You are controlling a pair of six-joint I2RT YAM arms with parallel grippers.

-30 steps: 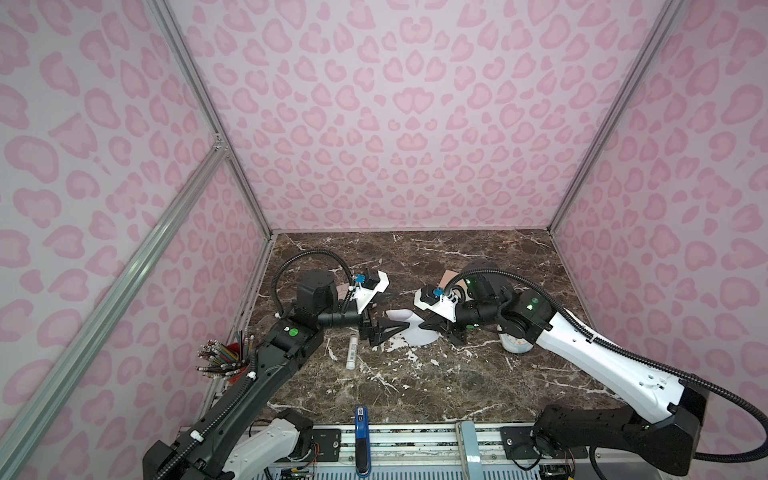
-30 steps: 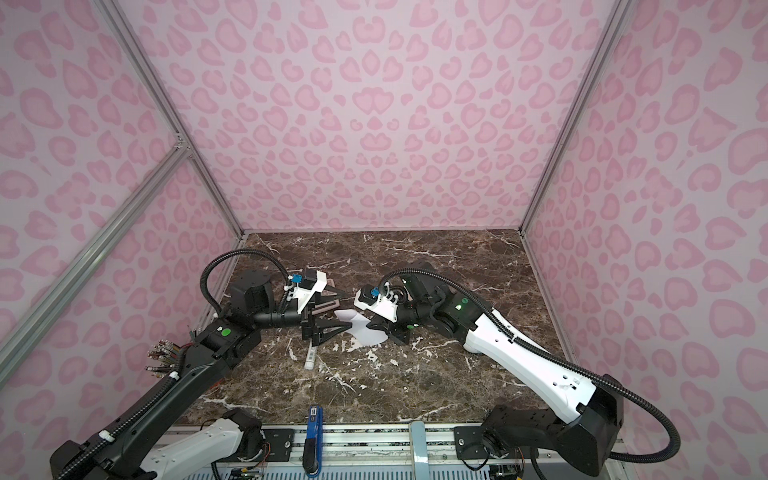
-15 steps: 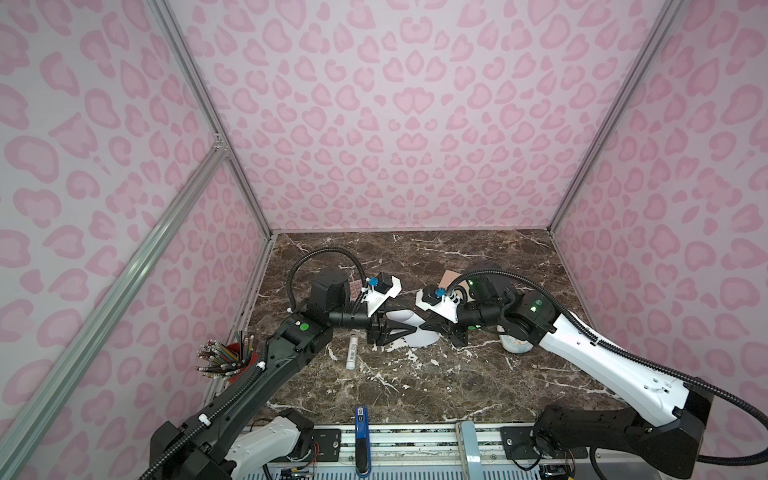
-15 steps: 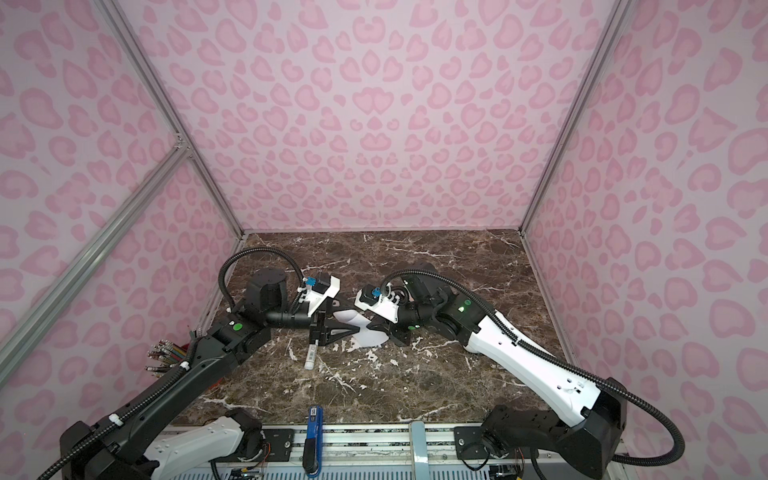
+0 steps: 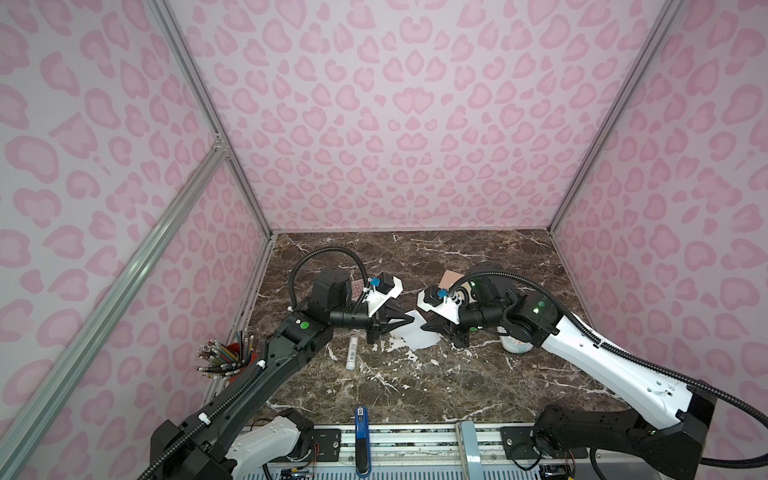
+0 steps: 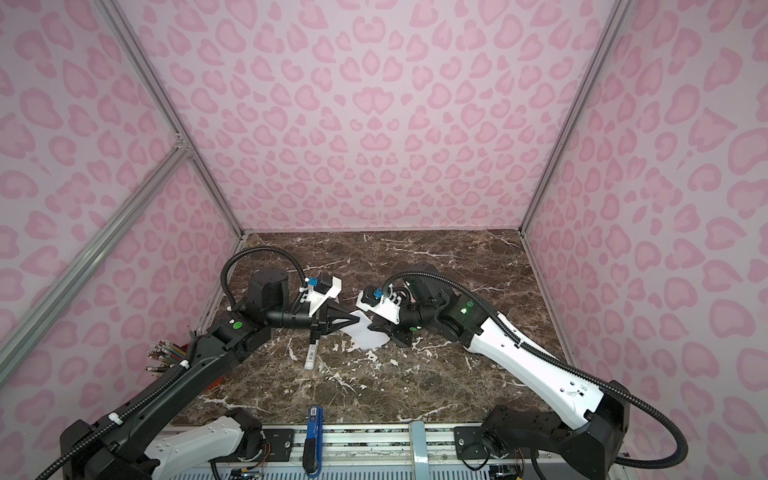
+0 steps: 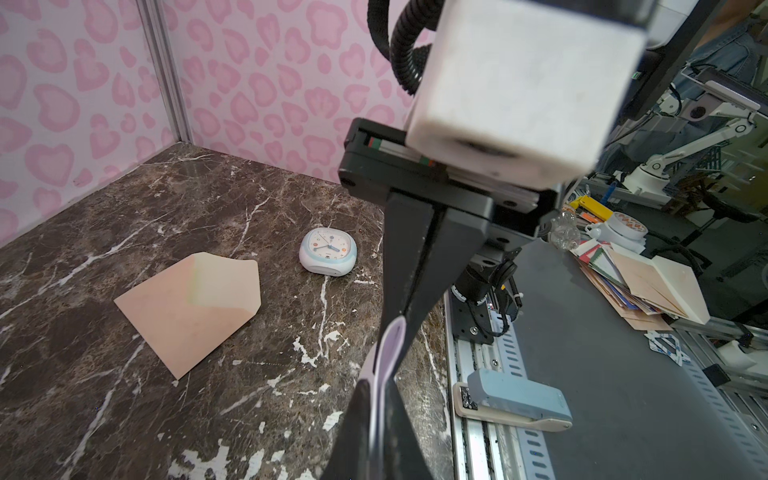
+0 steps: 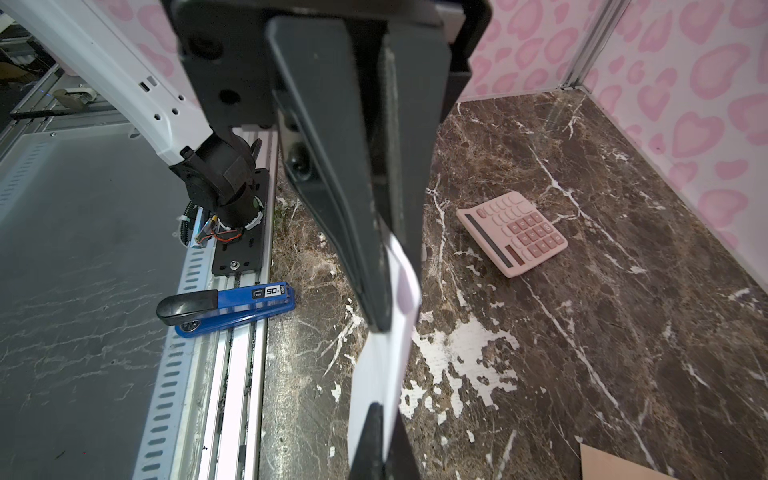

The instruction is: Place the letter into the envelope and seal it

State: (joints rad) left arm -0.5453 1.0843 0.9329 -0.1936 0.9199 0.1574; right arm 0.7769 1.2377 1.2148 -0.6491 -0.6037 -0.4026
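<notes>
- The letter (image 5: 420, 334) was held up off the marble table (image 5: 415, 386), between two sets of jaws that met almost tip to tip.
- In the left wrist view the sheet (image 7: 392, 345) showed edge-on and slightly bowed between the two pairs of fingertips. In the right wrist view it (image 8: 382, 361) ran as a narrow white strip from one pair to the other.
- The left gripper (image 5: 411, 321) was still closing its jaws on one edge of the letter, with a small gap left between them.
- The right gripper (image 5: 424, 328) faced it, and its jaws were clamped tightly on the opposite edge.
- The envelope (image 7: 187, 307) lay flat on the marble, well apart from the jaws, out behind the right gripper. Its paler flap (image 7: 226, 282) was folded out.
- In a top view only a peach corner of the envelope (image 5: 451, 277) showed past the right arm.
- A small white clock (image 7: 328, 251) stood near the envelope, under the right arm.
- A pink calculator (image 8: 513, 232) lay behind the left jaws, well apart from them.
- A white tube (image 5: 352, 353) lay on the marble near the left jaws, on their front side.
- A blue stapler (image 5: 361, 432) rested on the front rail, well apart from both jaws.
- A pot of pencils (image 5: 226, 357) stood beside the left arm.
</notes>
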